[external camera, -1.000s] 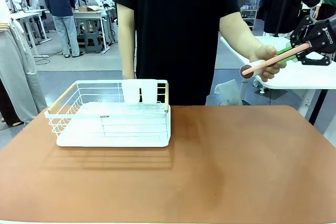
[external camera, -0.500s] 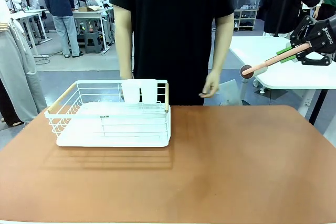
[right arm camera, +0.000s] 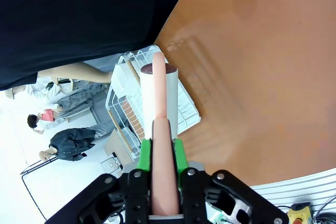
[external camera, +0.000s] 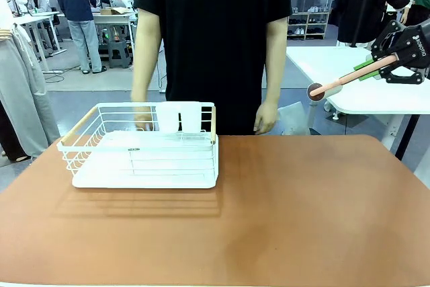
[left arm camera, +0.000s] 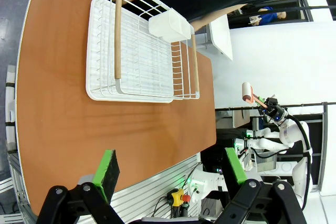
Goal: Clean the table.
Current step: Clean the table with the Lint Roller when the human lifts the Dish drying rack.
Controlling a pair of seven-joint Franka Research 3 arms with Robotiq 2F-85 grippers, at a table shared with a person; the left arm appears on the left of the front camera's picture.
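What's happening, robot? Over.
Left jaws open above table. Right jaws shut on roller, held high. White rack sits on table, person's hand at it.

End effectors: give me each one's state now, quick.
Left end effector: open, holding nothing.
Right end effector: closed on the pink-handled roller.
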